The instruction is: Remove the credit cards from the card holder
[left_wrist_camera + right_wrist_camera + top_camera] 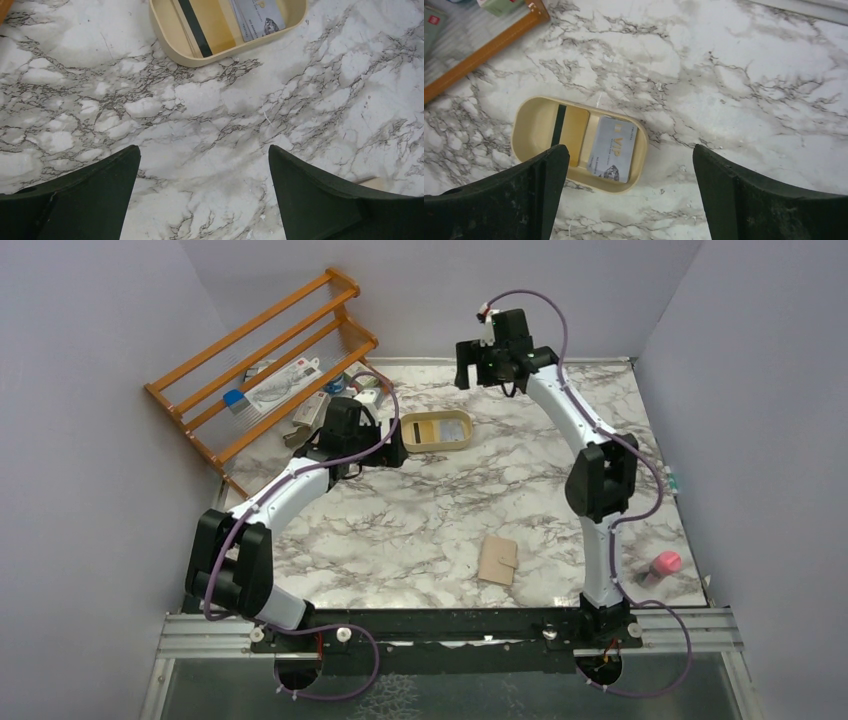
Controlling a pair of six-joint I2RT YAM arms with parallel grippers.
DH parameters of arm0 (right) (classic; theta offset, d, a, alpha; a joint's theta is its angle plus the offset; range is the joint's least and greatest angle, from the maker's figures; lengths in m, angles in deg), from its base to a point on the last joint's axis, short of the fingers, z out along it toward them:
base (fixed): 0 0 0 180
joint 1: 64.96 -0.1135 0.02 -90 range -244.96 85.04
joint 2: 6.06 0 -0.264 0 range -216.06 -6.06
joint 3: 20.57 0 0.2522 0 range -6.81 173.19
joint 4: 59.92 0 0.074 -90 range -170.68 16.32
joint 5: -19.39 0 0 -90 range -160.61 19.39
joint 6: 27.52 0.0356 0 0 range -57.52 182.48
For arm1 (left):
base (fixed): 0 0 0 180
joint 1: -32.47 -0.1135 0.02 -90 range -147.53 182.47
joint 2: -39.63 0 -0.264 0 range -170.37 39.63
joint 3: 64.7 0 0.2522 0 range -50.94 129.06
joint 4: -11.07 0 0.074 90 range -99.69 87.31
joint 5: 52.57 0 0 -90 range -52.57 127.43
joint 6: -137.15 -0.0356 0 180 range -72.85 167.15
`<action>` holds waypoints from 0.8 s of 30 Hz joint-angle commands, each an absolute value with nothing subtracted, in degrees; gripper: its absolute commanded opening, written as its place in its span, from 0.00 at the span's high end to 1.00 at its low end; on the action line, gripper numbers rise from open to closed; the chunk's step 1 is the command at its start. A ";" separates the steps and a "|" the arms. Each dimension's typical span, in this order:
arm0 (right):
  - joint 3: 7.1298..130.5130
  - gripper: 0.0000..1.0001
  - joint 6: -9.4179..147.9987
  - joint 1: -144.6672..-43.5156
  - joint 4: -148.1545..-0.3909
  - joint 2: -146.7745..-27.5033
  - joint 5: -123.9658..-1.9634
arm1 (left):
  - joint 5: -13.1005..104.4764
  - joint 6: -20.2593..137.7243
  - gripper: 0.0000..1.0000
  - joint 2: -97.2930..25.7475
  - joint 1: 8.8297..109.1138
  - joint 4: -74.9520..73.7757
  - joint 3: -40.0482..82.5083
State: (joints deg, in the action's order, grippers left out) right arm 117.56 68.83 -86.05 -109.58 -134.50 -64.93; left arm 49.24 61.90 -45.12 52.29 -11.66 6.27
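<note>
The tan card holder (498,560) lies flat on the marble table, near the front and right of centre, with no gripper by it. Two credit cards lie in the oval cream tray (436,431): a yellowish one with a black stripe (570,131) and a light grey-blue one (614,147); both also show in the left wrist view, striped card (210,25) and grey-blue card (260,17). My right gripper (629,150) hangs open and empty high above the tray (642,150). My left gripper (204,150) is open over bare marble just left of the tray (170,42).
An orange wooden rack (260,350) with packets stands at the back left; its rail shows in the right wrist view (484,45). A pink bottle (665,563) stands at the right front edge. Grey walls close in the table on three sides.
</note>
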 commanded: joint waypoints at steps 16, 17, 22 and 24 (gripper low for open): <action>47.87 0.00 102.92 -108.78 -115.39 -78.56 -84.29 | 46.29 58.23 0.01 -35.32 51.72 -11.77 3.10; 45.77 0.00 105.15 -109.32 -117.12 -76.53 -84.27 | 44.71 56.63 0.01 -35.40 51.72 -12.12 4.21; 35.40 0.00 110.75 -109.69 -119.65 -66.87 -84.59 | 33.31 52.48 0.01 -35.08 50.46 -8.35 6.98; 33.61 0.00 111.28 -109.63 -119.44 -66.35 -84.00 | 31.81 51.44 0.01 -34.99 48.99 -4.41 6.59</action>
State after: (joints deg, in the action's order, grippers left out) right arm 36.23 105.11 -109.65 -117.07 -68.34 -81.04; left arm 40.83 55.95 -36.33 51.37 -10.79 4.63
